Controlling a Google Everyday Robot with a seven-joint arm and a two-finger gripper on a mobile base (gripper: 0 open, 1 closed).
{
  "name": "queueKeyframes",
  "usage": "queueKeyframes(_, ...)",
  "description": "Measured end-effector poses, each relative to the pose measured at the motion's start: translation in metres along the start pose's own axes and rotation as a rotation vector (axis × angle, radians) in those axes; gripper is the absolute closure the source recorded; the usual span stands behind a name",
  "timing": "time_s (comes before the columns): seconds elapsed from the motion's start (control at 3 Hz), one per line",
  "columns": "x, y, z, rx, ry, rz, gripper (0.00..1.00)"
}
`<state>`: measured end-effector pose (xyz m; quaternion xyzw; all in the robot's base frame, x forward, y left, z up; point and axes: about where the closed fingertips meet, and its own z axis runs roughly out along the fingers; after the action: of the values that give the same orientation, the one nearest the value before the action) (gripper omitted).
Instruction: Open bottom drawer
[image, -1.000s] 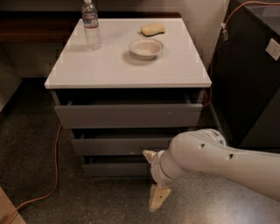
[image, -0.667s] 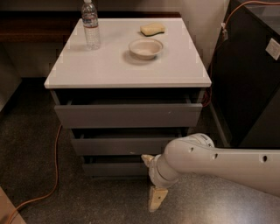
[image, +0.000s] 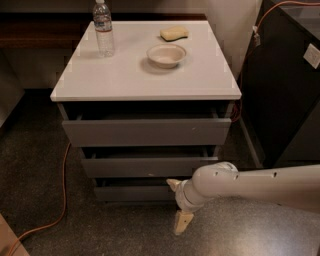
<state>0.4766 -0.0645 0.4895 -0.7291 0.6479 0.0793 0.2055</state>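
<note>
The bottom drawer (image: 132, 193) is the slim grey front at the foot of the white-topped cabinet (image: 145, 82). It stands out a little, with a dark gap above it. My gripper (image: 178, 204) is at the right part of that front, just above the floor. Its fingers are spread apart. The upper fingertip (image: 173, 184) is at the drawer's top edge and the lower one (image: 182, 223) points down at the floor. I cannot tell whether the upper fingertip touches the drawer. My white arm (image: 260, 184) comes in from the right.
The middle drawer (image: 150, 166) and the tall top drawer (image: 146, 131) are each slightly ajar. A water bottle (image: 103, 30), a bowl (image: 166, 54) and a sponge (image: 174, 33) sit on the top. An orange cable (image: 61, 200) lies on the floor at left. A dark cabinet (image: 285, 85) stands at right.
My forearm has dropped lower and shifted a little left. The fingers stay at nearly the same spot by the bottom drawer. The drawers look unchanged.
</note>
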Motion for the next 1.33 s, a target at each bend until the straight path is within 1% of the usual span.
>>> queueKeyframes(0.33, 0.025, -0.014, 0.038, 0.030, -0.040, 0.012, 0.00)
queueKeyframes(0.67, 0.064, -0.043, 0.112, 0.031, -0.041, 0.070, 0.00)
queueKeyframes(1.0, 0.065, -0.040, 0.120, 0.028, -0.040, 0.073, 0.00)
queueKeyframes(1.33, 0.075, -0.038, 0.150, 0.014, -0.070, 0.065, 0.00)
